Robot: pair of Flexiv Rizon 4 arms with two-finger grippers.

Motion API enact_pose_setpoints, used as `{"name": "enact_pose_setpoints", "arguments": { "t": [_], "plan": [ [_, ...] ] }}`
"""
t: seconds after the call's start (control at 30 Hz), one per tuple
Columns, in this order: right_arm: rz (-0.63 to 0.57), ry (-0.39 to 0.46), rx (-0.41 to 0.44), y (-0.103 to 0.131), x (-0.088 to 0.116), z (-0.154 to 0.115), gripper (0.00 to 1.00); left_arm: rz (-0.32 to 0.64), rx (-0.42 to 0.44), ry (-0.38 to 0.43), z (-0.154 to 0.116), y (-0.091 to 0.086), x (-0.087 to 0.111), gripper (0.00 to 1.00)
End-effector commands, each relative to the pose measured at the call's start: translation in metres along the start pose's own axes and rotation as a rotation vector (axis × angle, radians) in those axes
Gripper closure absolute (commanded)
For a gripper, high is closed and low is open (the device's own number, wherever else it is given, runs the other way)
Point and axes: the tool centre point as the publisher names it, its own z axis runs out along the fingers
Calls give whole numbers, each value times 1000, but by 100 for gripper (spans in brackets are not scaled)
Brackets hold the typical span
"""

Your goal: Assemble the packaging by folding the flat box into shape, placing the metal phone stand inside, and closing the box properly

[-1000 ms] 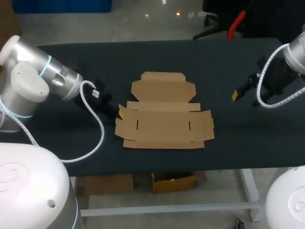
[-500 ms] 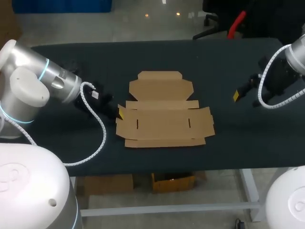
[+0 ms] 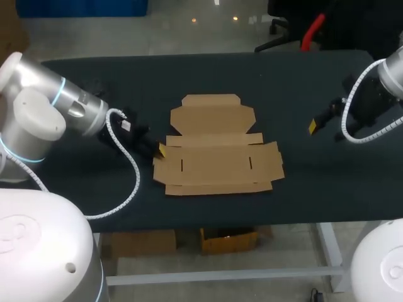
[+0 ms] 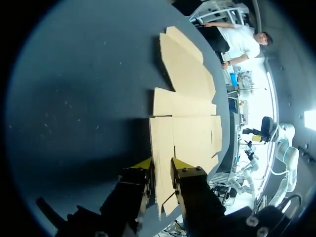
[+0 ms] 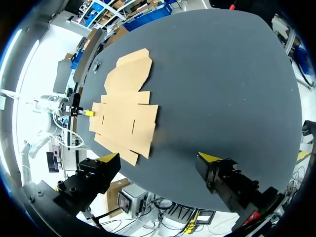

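One flat box [image 3: 216, 148] lies unfolded in the middle of the table [image 3: 302, 182]. It looks like light, thin cardboard that should bend along its creases and slide if nudged, so take it by a side flap's edge, not the middle panel. Your left gripper [image 4: 162, 165] sits low at the box's left flap, fingers a narrow gap apart over that edge, apparently gripping nothing. Your right gripper [image 5: 160, 157] hangs wide open and empty, well to the right.

Plain tan cardboard box [image 3: 217, 148], unpatterned matt black table top [image 3: 189, 75]
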Motion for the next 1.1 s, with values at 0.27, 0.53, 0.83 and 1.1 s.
{"name": "enact_pose_setpoints", "arguments": {
  "t": [0.27, 0.53, 0.83, 1.1],
  "plan": [
    [1, 6, -1, 1, 1, -1, 0, 26, -23, -45, -12, -12, -1, 0],
    [5, 10, -4, 3, 1, -2, 0, 46, 8, -124, -40, -26, -1, 0],
    [12, 4, -6, 10, 0, 2, 0, 127, 71, -176, -82, -40, 14, 29],
    [15, -6, -9, 17, 3, 3, 0, 173, 80, -209, -98, -44, 25, 69]
  ]
}}
